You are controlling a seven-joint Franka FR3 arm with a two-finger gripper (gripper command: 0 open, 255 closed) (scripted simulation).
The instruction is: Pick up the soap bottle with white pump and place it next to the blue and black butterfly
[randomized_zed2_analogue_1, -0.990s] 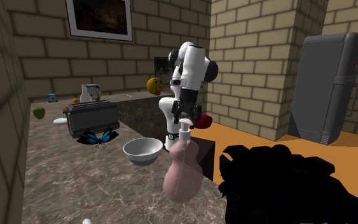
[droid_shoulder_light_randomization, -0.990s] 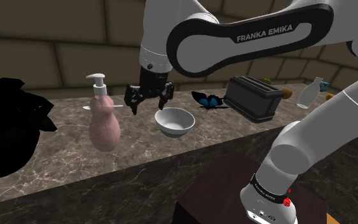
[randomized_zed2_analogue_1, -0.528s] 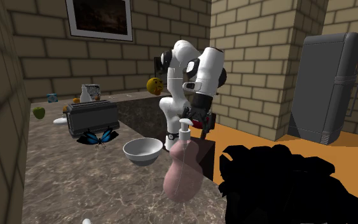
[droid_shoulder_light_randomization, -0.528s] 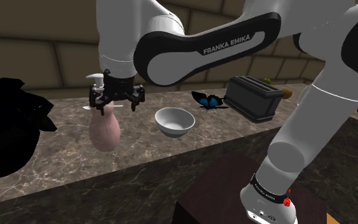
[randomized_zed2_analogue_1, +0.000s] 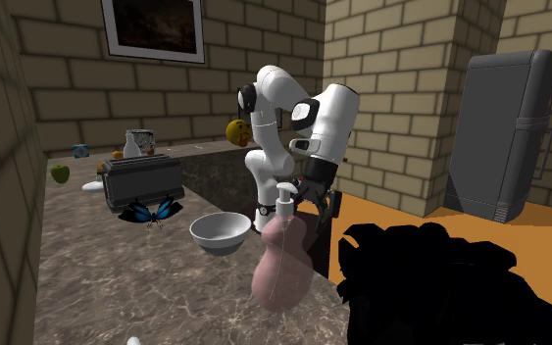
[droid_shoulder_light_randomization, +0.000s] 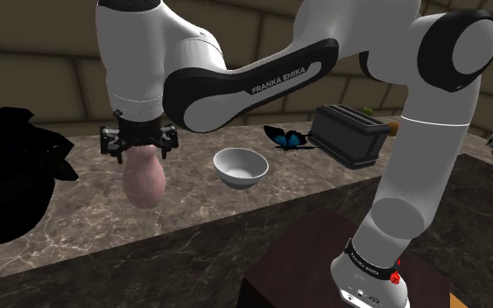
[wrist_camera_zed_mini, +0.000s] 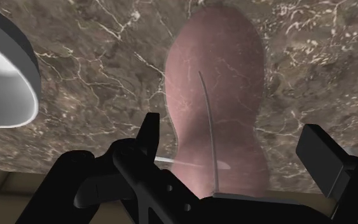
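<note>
In the shoulder view, the gripper [droid_shoulder_light_randomization: 139, 149] hangs right over the pink soap bottle [droid_shoulder_light_randomization: 144, 182], which stands on the marble tabletop [droid_shoulder_light_randomization: 253, 208] toward the view's left. A white bowl [droid_shoulder_light_randomization: 241, 166] stands near the bottle on its right. After the bowl comes the blue and black butterfly [droid_shoulder_light_randomization: 286, 137], with a dark toaster [droid_shoulder_light_randomization: 349, 134] just beside it. A black shape [droid_shoulder_light_randomization: 8, 188] lies at the far left.

In the second exterior view, the soap bottle stands upright near the camera, with its white pump [randomized_zed2_analogue_1: 284, 195] on top. The gripper is just behind the pump, about at the height of the neck. The bowl is between the bottle and the butterfly.

In the wrist view, the fingers [wrist_camera_zed_mini: 320, 153] stand apart, one on each side of the bottle's narrow upper part. Neither one touches it, so the bottle is not held yet.

The bottle looks smooth and rounded, so I judge it to be stiff but rather slippery. Its belly seems too wide for a sure hold. The narrow waist under the pump looks like the best place to close on, because the swelling above and below should stop it from sliding. If it is filled, the weight probably sits low and it should hang steady. The thin pump head is better left unpressed
</note>
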